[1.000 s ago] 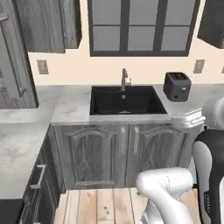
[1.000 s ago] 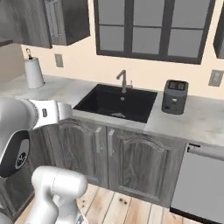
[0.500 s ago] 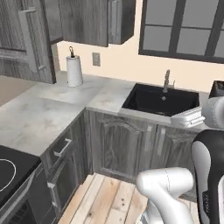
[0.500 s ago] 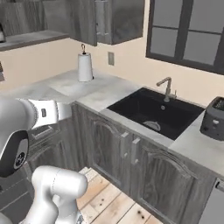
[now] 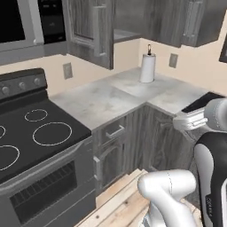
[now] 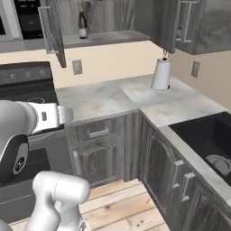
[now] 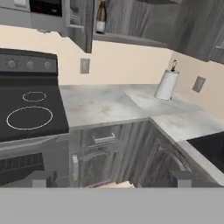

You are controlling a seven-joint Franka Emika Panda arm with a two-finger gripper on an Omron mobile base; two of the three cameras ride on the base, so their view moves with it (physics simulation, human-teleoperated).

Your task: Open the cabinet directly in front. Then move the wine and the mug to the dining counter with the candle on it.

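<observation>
Fingers (image 7: 43, 178) (spread wide) sit well below the wine (image 7: 101, 17).

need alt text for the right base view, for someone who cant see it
An open dark grey wall cabinet holds a wine bottle on its shelf, above a marble corner worktop with a paper towel roll. A black stove is at left, a black sink at right, and the white robot arm rises in the foreground.
</observation>
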